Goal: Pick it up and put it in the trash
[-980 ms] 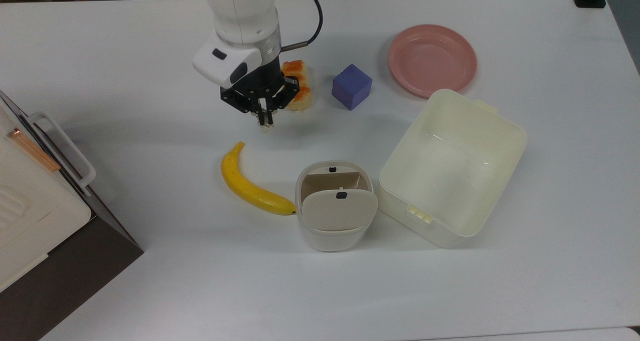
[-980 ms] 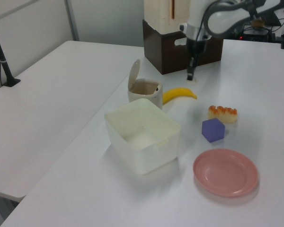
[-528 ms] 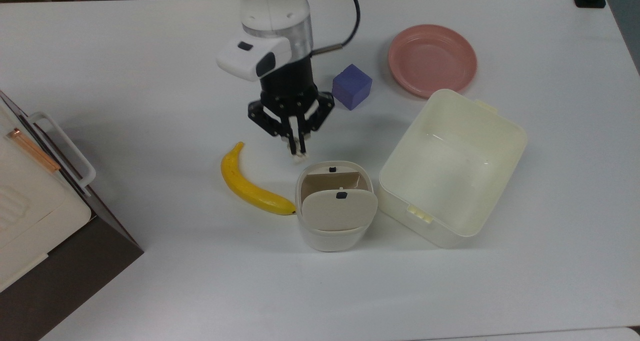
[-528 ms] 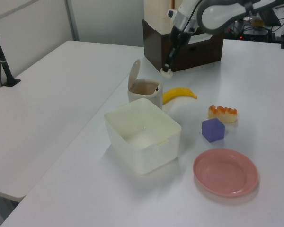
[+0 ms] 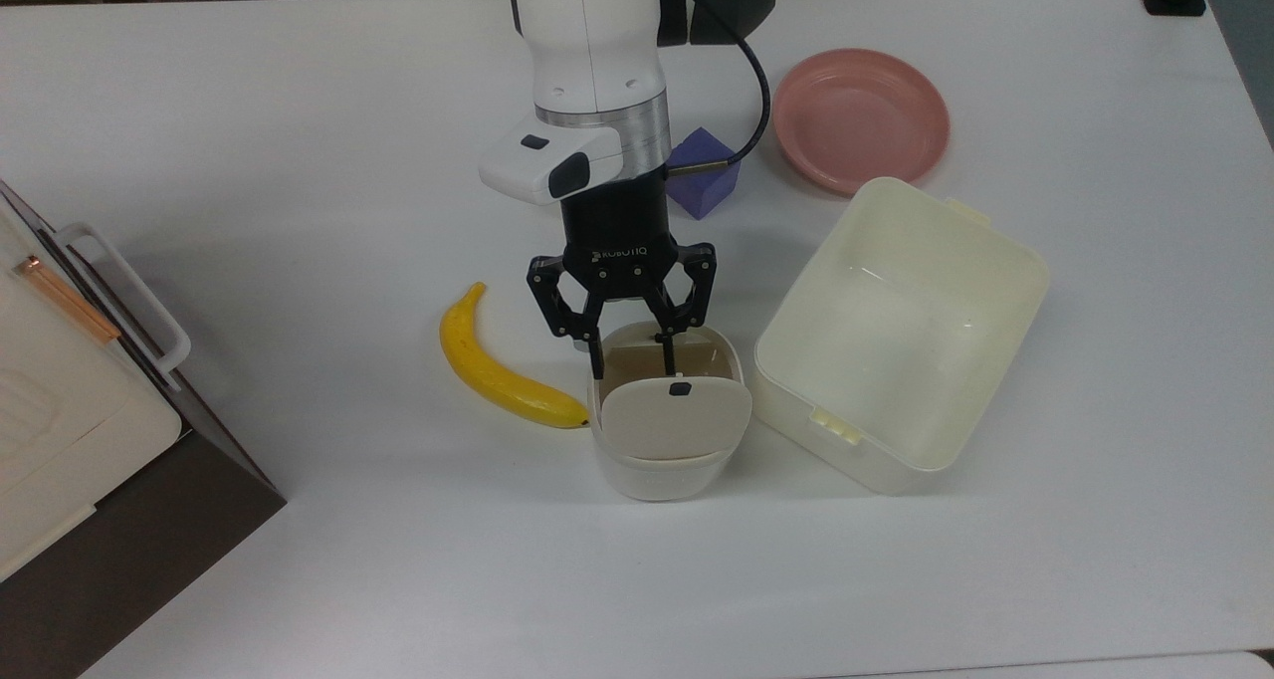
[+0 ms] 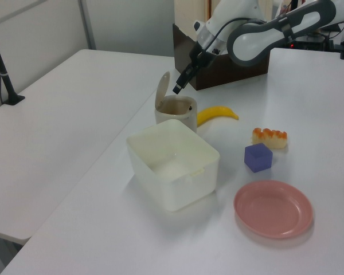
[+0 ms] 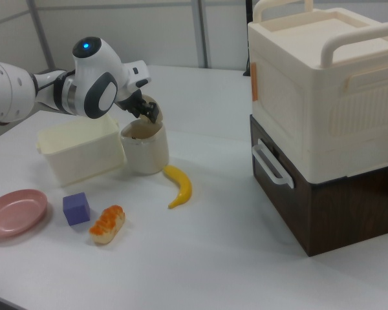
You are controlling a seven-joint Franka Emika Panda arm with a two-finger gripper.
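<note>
gripper (image 5: 634, 370) spread over trash (image 5: 665, 460), wad unseen

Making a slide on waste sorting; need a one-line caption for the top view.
Open gripper poised over the open trash bin, between a banana and a cream tub.

The gripper (image 7: 149, 113) hangs right over the bin (image 7: 144, 150), its tips at the open mouth. Beside the bin, on the right view's left, sits the tub (image 7: 77, 152), touching or nearly so. The banana (image 7: 178, 185) curves just in front of the bin. Further forward from the bin lie the cube (image 7: 76, 208) and bread (image 7: 107, 223), with the plate (image 7: 14, 212) beyond them.
</note>
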